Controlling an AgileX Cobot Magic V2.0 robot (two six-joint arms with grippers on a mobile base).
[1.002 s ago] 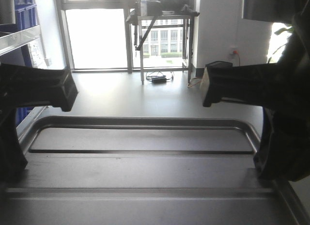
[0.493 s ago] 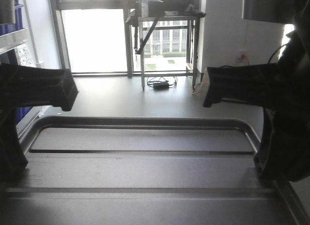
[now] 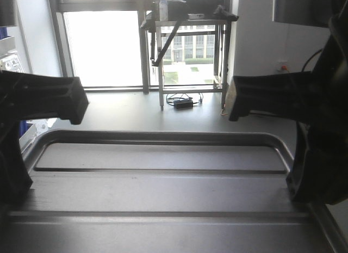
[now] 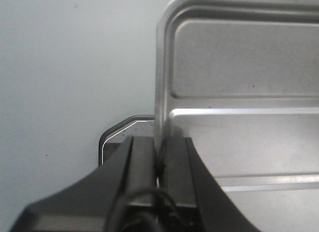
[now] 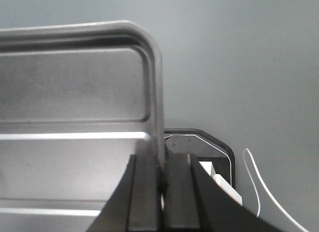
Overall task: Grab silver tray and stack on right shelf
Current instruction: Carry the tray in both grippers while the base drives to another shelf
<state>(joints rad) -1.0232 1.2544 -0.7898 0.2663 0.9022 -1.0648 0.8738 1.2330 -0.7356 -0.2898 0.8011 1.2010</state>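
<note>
Steel rims of the silver tray (image 3: pixel 163 190) are clamped by the left gripper (image 4: pixel 159 144) and right gripper (image 5: pixel 163 161) — held aloft over the floor. Grasping is done; stacking remains, with the right shelf unseen.

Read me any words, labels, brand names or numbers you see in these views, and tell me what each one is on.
No text can be read in any view.
The silver tray is plain metal, with no stamp or label showing.
The bottle on the far table is too small and blurred to read any label.
</note>
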